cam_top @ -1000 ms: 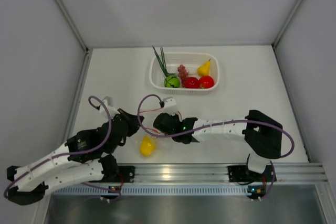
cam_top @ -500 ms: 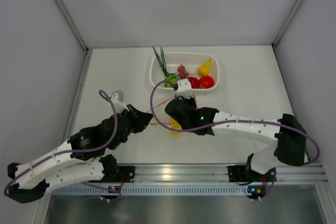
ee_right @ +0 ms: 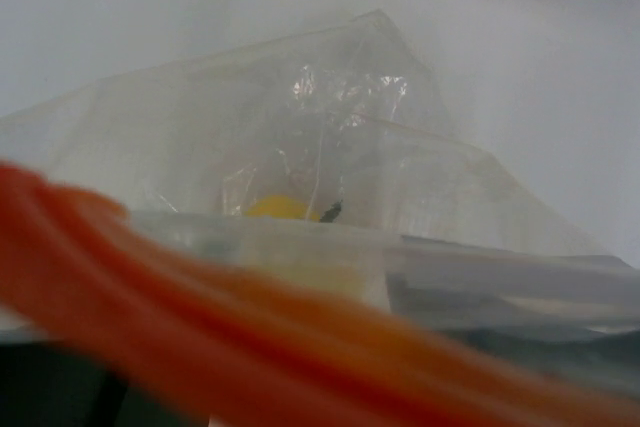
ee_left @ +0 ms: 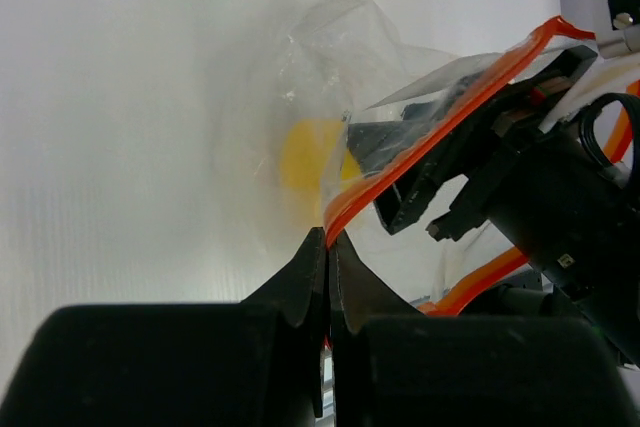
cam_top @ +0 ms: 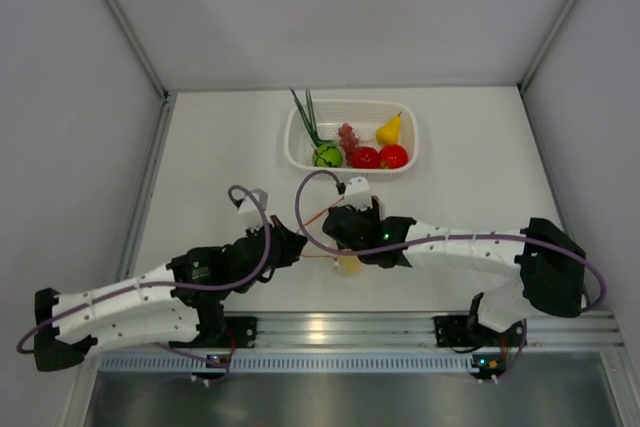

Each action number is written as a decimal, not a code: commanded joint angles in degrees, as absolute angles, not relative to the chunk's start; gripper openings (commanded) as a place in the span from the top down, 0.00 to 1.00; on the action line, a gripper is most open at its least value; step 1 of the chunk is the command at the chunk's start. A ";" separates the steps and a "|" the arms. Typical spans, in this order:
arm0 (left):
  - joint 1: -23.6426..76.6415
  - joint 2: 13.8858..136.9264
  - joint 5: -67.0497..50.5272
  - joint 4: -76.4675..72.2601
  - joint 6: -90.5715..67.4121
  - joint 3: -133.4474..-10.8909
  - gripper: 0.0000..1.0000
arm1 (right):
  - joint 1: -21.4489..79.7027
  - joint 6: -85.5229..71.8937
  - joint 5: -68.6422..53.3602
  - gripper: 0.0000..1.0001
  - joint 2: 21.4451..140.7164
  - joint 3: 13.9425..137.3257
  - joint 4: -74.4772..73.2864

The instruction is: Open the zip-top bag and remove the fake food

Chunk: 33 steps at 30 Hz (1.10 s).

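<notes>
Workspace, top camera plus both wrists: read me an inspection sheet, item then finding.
Surface: white table, no spills seen.
Job's things: zip-top bag at the near middle, its orange zip strip looks parted; one yellow fake food inside; other fake food lies in the white basket.
Clutter: nothing seen.
Claws: left claw shut on the zip strip; right claw at the bag's mouth, opening.
Cables: purple cable loops on each arm, no snag seen.
Surroundings: grey walls on three sides; metal rail at the near edge.

White-shelled left arm (cam_top: 120, 299) and right arm (cam_top: 462, 244), black joints, looped purple cables (cam_top: 300, 207), one green indicator light (cam_top: 385, 238).
</notes>
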State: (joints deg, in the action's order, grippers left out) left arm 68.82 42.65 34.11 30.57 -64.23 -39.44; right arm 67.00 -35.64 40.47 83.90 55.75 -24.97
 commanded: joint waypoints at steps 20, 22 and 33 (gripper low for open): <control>73.48 48.78 38.58 28.04 -68.29 -41.66 1.00 | 65.66 -54.49 37.89 0.14 96.23 54.05 -30.33; 73.48 49.04 38.58 28.12 -68.03 -41.92 1.00 | 65.22 -54.49 37.44 0.16 97.55 54.14 -29.88; 73.48 47.20 42.09 28.39 -63.91 -44.29 1.00 | 67.93 -47.91 38.14 0.48 90.44 54.84 -25.84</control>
